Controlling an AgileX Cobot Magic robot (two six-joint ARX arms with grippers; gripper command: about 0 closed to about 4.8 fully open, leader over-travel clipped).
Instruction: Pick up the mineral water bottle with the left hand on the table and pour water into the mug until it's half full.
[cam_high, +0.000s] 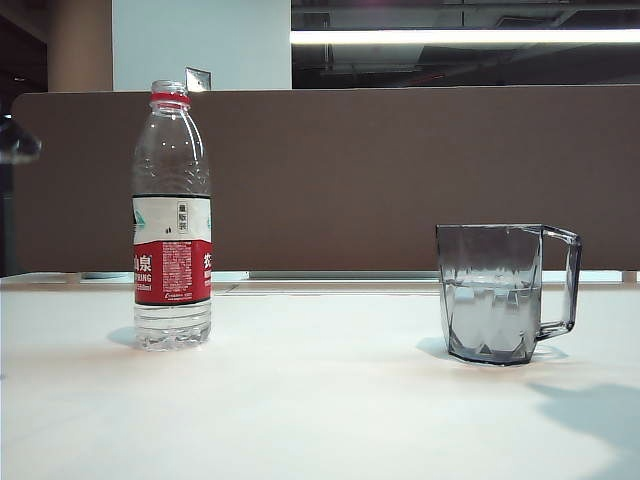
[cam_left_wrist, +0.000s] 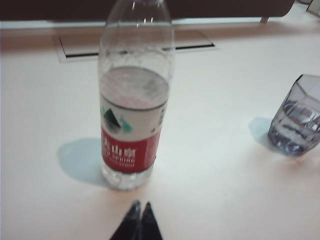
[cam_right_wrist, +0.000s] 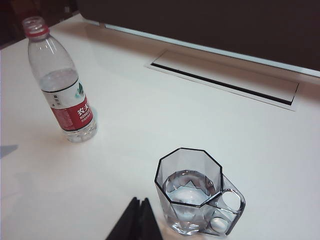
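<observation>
The mineral water bottle (cam_high: 172, 215) is seen standing upright and uncapped on the white desk (cam_high: 320, 400), toward the left, well apart from the mug (cam_high: 497, 292), which is set upright toward the right with water in its lower part. The left end effector (cam_left_wrist: 139, 210) is held short of the bottle's upper part, fingertips pressed together on nothing. The right end effector (cam_right_wrist: 139, 206) is likewise closed and empty, back from the mug and well above its height.
</observation>
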